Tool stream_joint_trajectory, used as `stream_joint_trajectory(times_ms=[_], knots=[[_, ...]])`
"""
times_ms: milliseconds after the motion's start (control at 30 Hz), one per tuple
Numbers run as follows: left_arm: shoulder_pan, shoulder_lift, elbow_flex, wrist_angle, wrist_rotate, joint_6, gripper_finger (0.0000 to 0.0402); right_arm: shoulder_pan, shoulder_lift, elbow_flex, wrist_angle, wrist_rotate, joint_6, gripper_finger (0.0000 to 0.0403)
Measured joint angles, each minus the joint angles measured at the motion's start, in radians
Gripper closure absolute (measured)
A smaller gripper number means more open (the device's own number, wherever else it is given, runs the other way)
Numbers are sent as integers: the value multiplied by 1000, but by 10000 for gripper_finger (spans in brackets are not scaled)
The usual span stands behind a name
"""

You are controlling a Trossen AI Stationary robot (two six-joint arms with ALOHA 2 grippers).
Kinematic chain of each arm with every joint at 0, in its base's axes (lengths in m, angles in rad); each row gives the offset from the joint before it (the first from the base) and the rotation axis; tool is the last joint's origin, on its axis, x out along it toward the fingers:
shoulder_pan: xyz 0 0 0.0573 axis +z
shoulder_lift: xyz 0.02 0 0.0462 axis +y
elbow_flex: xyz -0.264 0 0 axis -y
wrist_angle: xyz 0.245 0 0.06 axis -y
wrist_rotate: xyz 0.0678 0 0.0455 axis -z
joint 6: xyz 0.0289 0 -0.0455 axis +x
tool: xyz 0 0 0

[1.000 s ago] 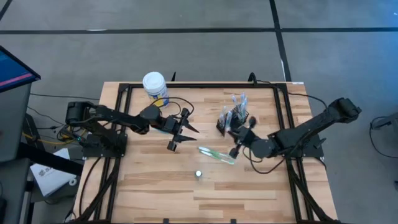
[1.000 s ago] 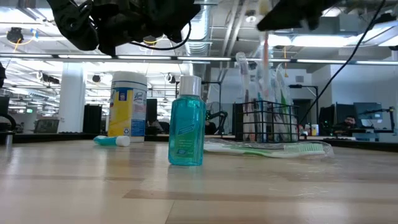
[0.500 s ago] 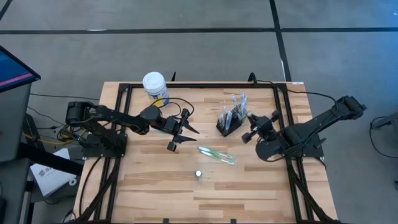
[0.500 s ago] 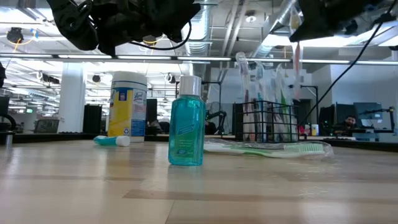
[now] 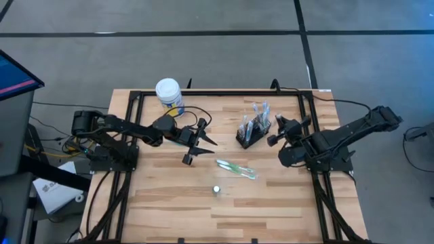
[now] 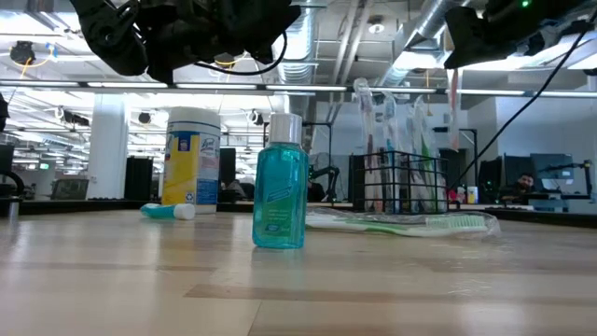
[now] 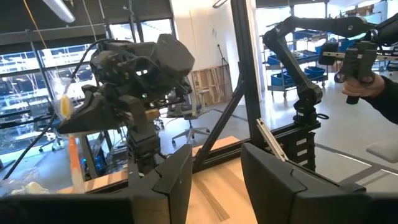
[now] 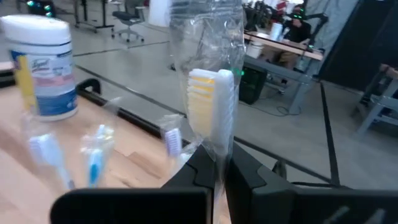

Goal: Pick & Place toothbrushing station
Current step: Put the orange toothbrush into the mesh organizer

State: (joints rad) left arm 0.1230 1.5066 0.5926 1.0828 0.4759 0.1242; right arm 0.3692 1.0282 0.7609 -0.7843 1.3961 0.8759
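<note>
The black wire-mesh holder (image 5: 252,131) stands just right of centre, toward the back of the table, with several wrapped toothbrushes upright in it. Just right of it, my right gripper (image 5: 277,133) is shut on a toothbrush in a clear wrapper (image 8: 211,93), held above the table. A green toothbrush (image 5: 236,168) lies flat on the wood nearer the front. A teal bottle (image 6: 280,191) stands upright near the middle. A small teal tube (image 6: 168,211) lies by the jar. Left of centre, my left gripper (image 5: 196,141) hangs above the table, open and with nothing between its fingers. My right gripper pinches the wrapped toothbrush between its two fingers at the handle just below the head (image 8: 219,149). The yellowish bristle head sticks out past the fingertips (image 8: 239,171). The brush is lifted clear of the table, and the low view shows it hanging upright beside the holder (image 6: 454,93).
A white-lidded yellow-and-blue jar (image 5: 169,95) stands at the far left of the table. A black frame (image 5: 217,95) runs around the tabletop. Bare wood lies along the near edge.
My right gripper has carried the wrapped toothbrush from above the green toothbrush to the holder's right side, and its wrist has turned on the way. It has stayed shut on the brush.
</note>
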Motion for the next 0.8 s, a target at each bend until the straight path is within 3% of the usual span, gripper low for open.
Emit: stream_joint_trajectory(times_ms=[567,800], knots=[[0,0,0,2,0,27,274,-51,-45,0,-50,-11,-20,398],[0,0,0,11,0,36,273,-111,-144,-1,-28,-41,-88,398]])
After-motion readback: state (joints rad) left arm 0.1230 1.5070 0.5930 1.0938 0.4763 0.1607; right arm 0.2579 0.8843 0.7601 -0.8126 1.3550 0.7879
